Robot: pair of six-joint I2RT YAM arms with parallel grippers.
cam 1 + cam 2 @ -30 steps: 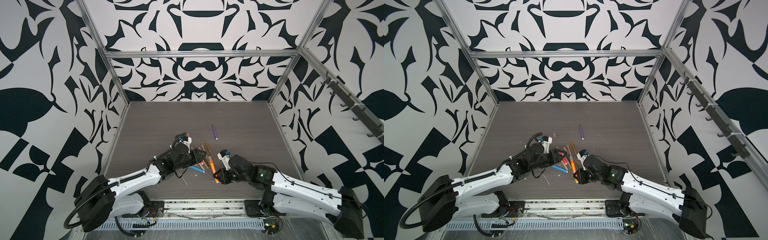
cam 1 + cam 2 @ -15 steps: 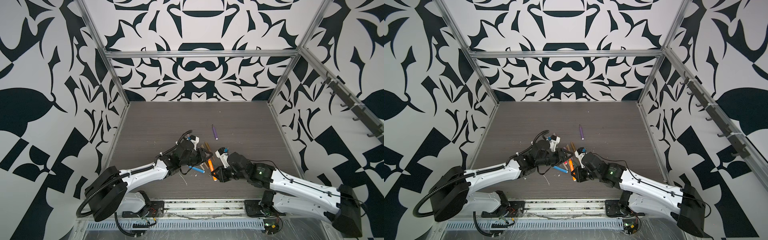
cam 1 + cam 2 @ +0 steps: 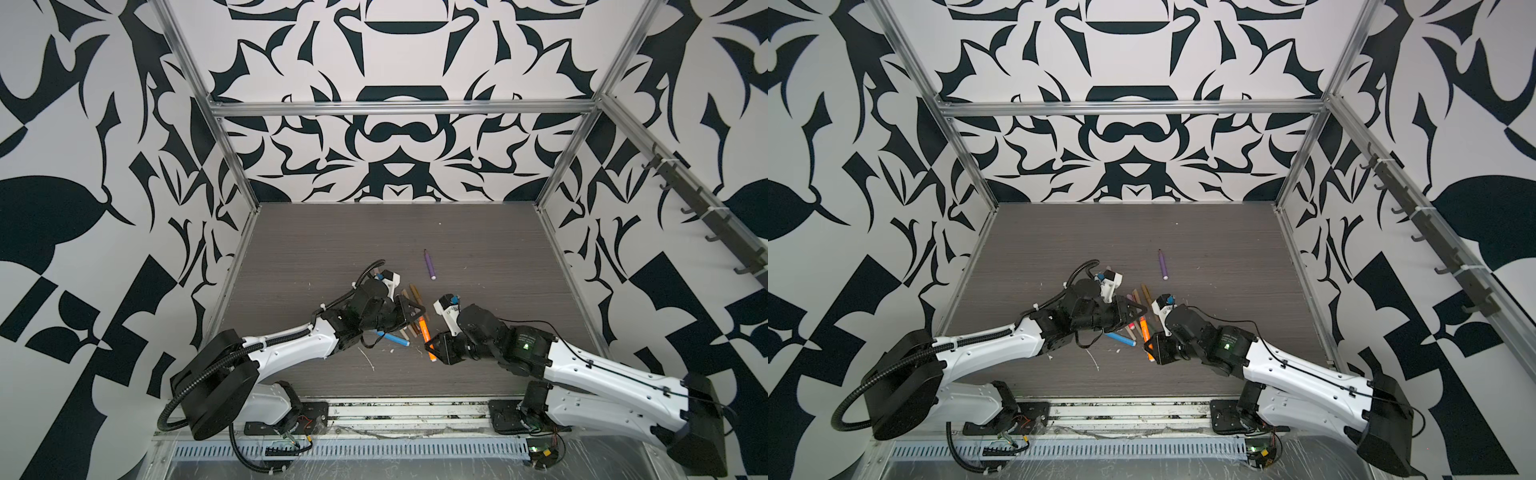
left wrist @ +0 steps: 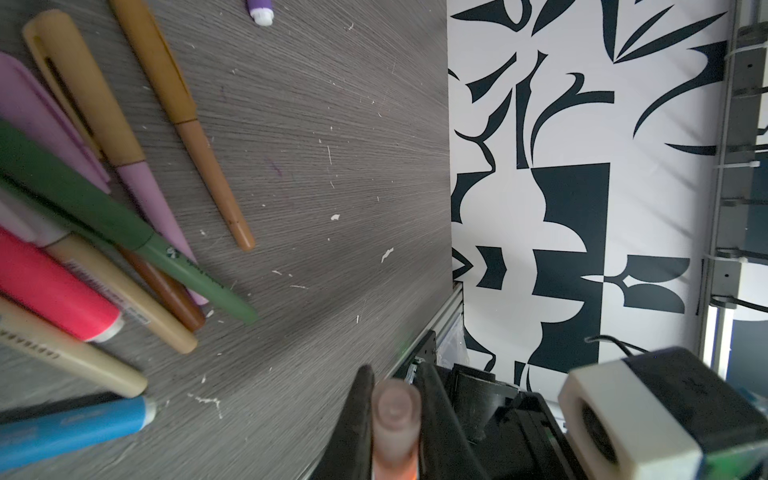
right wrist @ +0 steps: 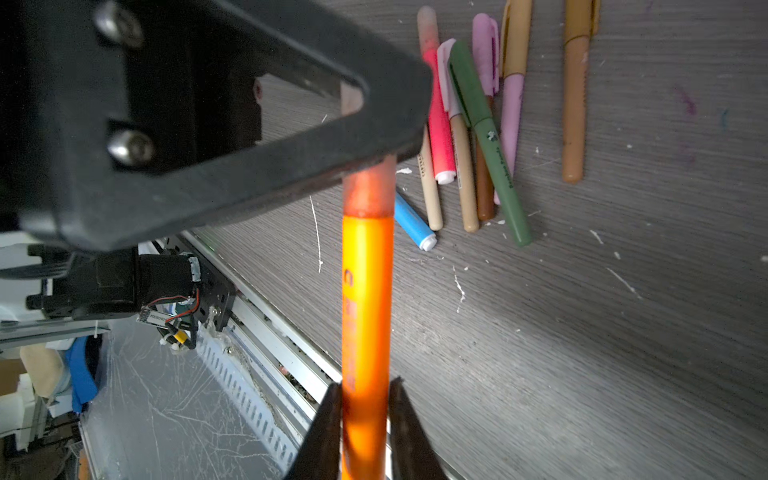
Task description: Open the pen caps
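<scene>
An orange pen point(image 5: 368, 291) hangs above the table between my two grippers, seen in both top views point(image 3: 424, 330) point(image 3: 1144, 328). Its pale pinkish pen cap point(image 5: 368, 193) point(image 4: 395, 415) sits on the pen's end. My left gripper point(image 4: 395, 419) point(image 3: 417, 311) is shut on that cap. My right gripper point(image 5: 365, 411) point(image 3: 432, 348) is shut on the orange barrel near its other end. Several capped pens point(image 5: 478, 137) lie side by side on the table beyond the held pen, among them a green pen point(image 4: 124, 232) and a pink-red pen point(image 4: 50, 286).
A purple pen point(image 3: 429, 264) lies alone farther back on the grey table point(image 3: 478, 249). A blue pen point(image 3: 392, 337) rests under my left wrist. White flecks point(image 3: 370, 359) dot the front of the table. The metal front rail point(image 3: 395, 409) runs in front of both grippers.
My left gripper has swung right to the orange pen's cap end and shut on it. My right gripper has kept the pen and risen slightly.
</scene>
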